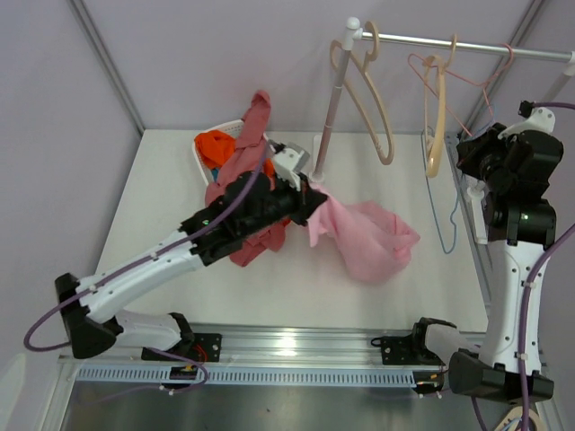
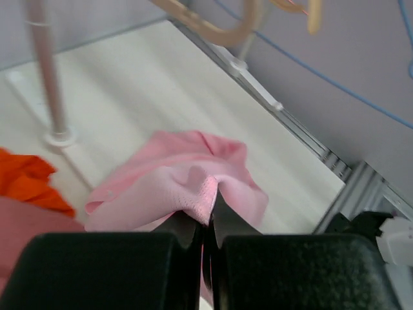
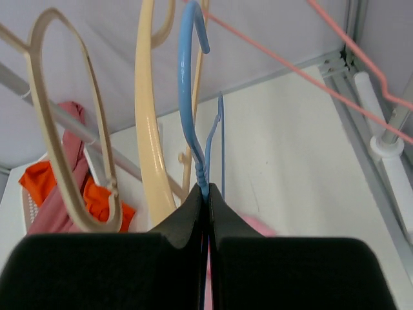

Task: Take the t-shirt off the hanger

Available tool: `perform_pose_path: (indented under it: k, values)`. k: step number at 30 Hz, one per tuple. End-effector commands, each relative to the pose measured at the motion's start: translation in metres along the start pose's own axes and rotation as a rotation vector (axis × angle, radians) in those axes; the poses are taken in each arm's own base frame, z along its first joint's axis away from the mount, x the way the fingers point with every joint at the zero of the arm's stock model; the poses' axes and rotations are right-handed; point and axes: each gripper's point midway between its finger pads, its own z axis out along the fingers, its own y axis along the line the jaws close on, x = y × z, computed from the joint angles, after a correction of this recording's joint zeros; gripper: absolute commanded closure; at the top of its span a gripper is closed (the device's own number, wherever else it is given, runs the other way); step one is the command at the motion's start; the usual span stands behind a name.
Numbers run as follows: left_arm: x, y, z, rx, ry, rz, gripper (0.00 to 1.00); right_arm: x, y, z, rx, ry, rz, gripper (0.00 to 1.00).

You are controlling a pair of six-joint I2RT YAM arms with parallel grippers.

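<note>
A pink t-shirt (image 1: 368,238) hangs above the white table from my left gripper (image 1: 310,193), which is shut on a fold of it; the shirt fills the middle of the left wrist view (image 2: 187,181) just ahead of the left gripper (image 2: 208,213). My right gripper (image 1: 469,153) is shut on the twisted neck of a thin blue wire hanger (image 3: 201,165), held off the rail at the right; the right gripper (image 3: 207,197) sits at the base of the hook. The blue hanger (image 1: 446,224) carries no cloth.
A rail (image 1: 458,43) on a pale post (image 1: 328,117) holds two cream hangers (image 1: 373,99) and a pink wire hanger (image 1: 467,72). A white basket (image 1: 208,153) with orange cloth (image 1: 216,144) stands at the back left; a dusky red garment (image 1: 243,180) drapes over it, under my left arm.
</note>
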Motion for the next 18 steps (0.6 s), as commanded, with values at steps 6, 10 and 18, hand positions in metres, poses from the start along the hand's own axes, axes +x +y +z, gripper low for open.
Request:
perform_pose_path:
  k: [6,10,18]
  values:
    - [-0.08,0.101,-0.1,-0.291,-0.173,-0.035,0.99,-0.085,0.021,0.016,-0.051,-0.249,-0.11,1.0]
    - [-0.141,0.116,-0.13,-0.31,-0.302,-0.047,0.99,-0.099,0.036,0.034,-0.13,-0.286,-0.129,1.0]
    - [-0.237,0.127,-0.099,-0.27,-0.483,0.024,0.99,-0.117,0.05,0.073,-0.211,-0.297,-0.153,1.0]
